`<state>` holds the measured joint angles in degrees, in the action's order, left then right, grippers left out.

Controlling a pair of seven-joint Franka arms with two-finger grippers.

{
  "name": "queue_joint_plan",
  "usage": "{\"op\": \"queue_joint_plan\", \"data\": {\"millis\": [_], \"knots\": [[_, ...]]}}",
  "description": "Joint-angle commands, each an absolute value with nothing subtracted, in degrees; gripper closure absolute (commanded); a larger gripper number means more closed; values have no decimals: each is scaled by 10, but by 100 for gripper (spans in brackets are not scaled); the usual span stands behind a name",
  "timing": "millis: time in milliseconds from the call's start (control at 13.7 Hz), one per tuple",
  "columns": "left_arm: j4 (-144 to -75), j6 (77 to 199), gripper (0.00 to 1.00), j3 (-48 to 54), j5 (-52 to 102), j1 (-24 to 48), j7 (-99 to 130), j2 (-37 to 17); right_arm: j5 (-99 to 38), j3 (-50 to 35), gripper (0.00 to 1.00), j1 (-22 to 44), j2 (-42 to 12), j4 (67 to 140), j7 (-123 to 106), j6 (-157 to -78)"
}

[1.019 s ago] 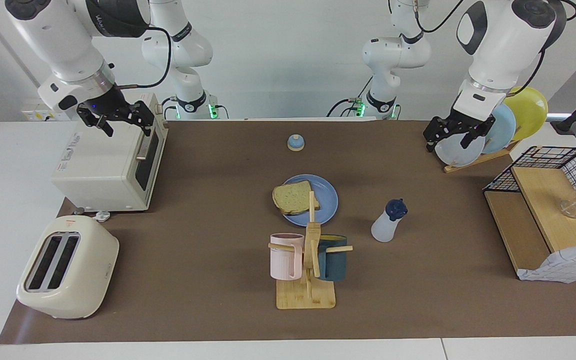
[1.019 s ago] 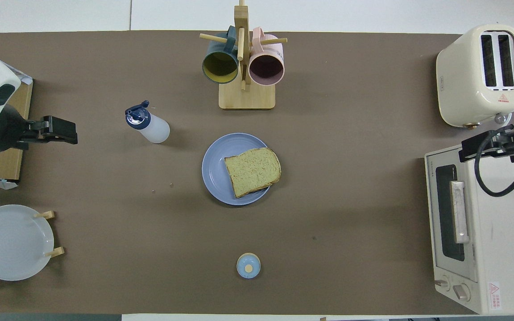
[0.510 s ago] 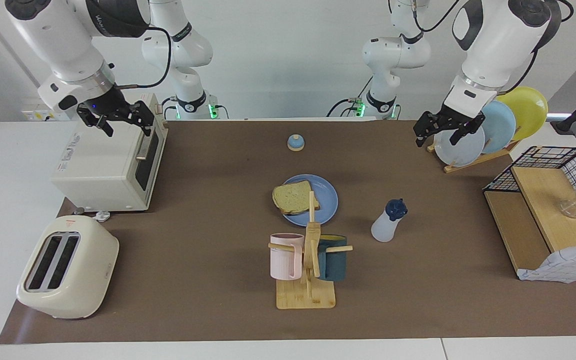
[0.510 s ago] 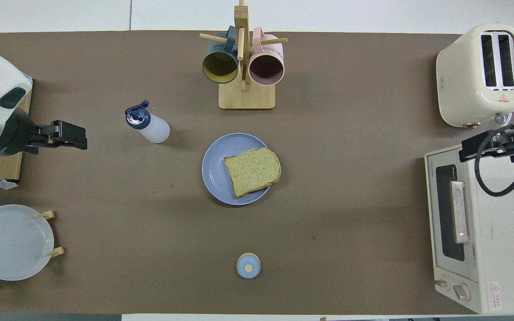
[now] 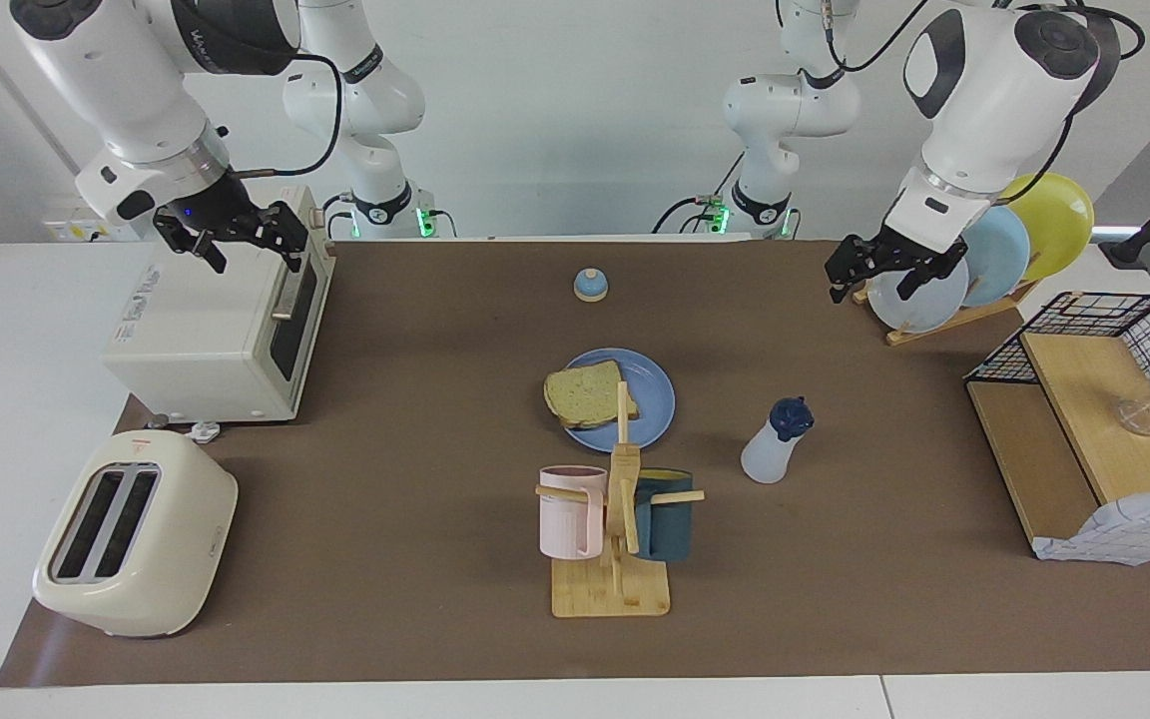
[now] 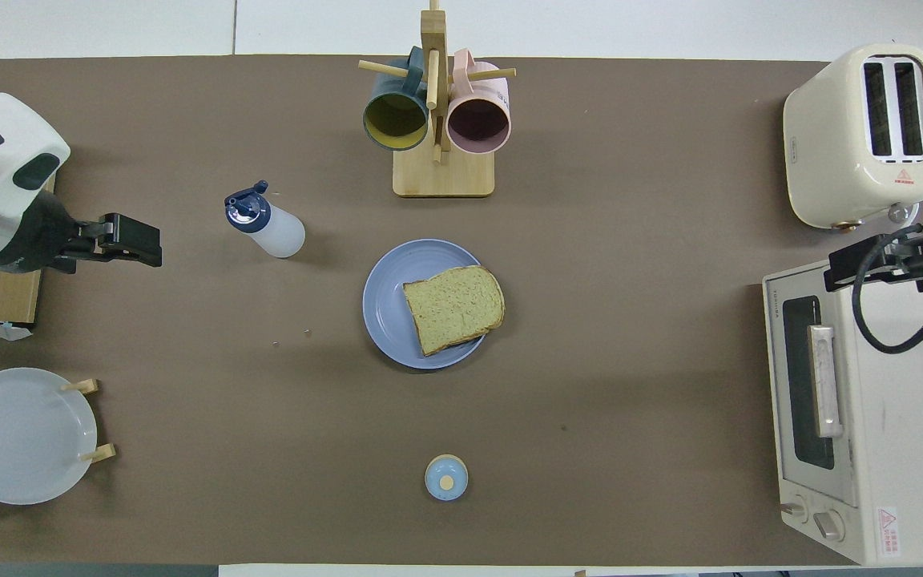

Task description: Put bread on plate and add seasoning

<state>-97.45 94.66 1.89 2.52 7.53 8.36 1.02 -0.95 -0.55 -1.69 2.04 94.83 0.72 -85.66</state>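
Bright even overhead light, soft short shadows, sharp focus, no glare

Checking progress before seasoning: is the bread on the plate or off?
On. The bread lies flat on the blue plate, one edge overhanging the rim.

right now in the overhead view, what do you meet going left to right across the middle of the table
left gripper → seasoning bottle → blue plate → bread lying on the plate, overhanging its rim → toaster oven, with the right gripper over it.
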Motion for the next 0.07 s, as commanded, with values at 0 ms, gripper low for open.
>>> {"op": "queue_joint_plan", "data": {"millis": [0], "knots": [[-955,931,0,16,19,78,75,6,-12,-9,0,-23,20,944,-3,-851]]}}
